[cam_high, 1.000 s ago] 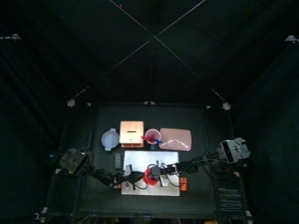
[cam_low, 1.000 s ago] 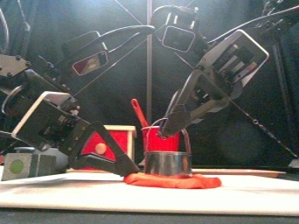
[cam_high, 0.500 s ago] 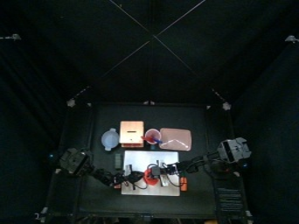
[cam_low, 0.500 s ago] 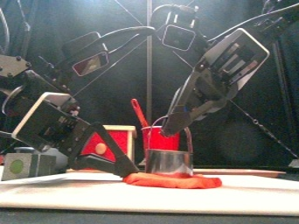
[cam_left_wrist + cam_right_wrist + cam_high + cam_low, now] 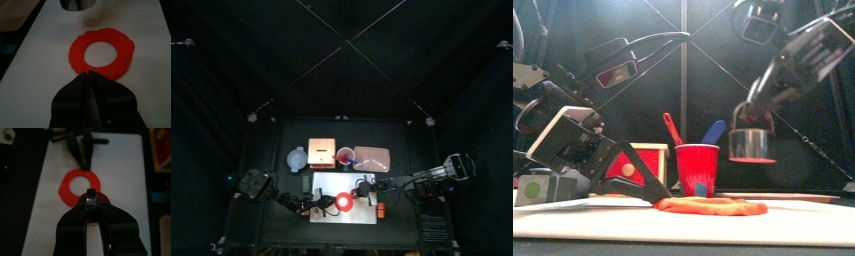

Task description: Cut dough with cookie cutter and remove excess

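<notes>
The right gripper point(image 5: 754, 133) hangs in the air above the white board point(image 5: 684, 226), off to the right of the red dough ring point(image 5: 711, 206), and its 2 jaws are closed on a round metal cutter point(image 5: 752, 145). The underside of the cutter shows red, so the cut-out middle of the dough appears to sit inside it. In the right wrist view the cutter's handle sits between the jaw tips, with the ring point(image 5: 81, 185) lying on the board point(image 5: 127, 173) below and ahead of it.

What is left on the board is the excess: 1 flat red ring with a clean round hole, seen plainly in the left wrist view point(image 5: 101, 50). From above it lies near the middle of the board point(image 5: 369, 214), left of the cutter.

The left gripper point(image 5: 89, 75) rests low at the near edge of the ring, its 2 jaws drawn close so that only a thin slit shows between them; the tips touch or nearly touch the ring's rim, and I cannot tell whether they pinch any dough. In the front view this gripper point(image 5: 651, 195) slopes down to the ring's left end.

Behind the ring, beyond both grippers, stands a red cup point(image 5: 696, 169) holding 1 red and 1 blue tool.
</notes>
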Robot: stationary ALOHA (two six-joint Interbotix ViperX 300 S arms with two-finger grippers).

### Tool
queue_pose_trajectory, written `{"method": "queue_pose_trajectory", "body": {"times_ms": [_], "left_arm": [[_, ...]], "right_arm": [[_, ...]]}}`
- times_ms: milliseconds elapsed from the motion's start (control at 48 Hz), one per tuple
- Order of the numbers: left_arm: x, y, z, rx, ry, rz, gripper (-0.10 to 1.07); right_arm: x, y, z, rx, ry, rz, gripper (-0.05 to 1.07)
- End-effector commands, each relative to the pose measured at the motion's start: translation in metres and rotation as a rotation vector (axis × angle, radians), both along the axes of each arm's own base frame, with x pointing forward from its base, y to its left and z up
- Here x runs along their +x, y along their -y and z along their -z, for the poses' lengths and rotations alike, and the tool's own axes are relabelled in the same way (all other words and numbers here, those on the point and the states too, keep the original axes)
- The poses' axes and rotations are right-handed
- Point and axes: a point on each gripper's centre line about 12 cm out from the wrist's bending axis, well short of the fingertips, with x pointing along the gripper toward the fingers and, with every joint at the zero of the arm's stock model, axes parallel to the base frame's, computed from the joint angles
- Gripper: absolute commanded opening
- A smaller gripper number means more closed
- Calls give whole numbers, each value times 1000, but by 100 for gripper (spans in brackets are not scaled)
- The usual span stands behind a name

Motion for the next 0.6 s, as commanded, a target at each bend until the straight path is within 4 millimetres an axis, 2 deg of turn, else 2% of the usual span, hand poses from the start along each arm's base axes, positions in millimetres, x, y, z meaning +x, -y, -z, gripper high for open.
{"method": "queue_pose_trajectory", "body": {"times_ms": [0,125,250,583], "left_arm": [[0,-4,-4,-11,1,-14,57],[3,-9,-12,-23,22,-33,57],[7,-13,-24,-33,50,-42,58],[9,-16,-38,-49,84,-52,59]], "right_arm": [[-13,15,-6,-4,30,40,47],[-29,38,10,-27,-16,103,47],[-35,54,19,-41,-44,149,47],[-38,54,26,-10,-74,176,52]]}}
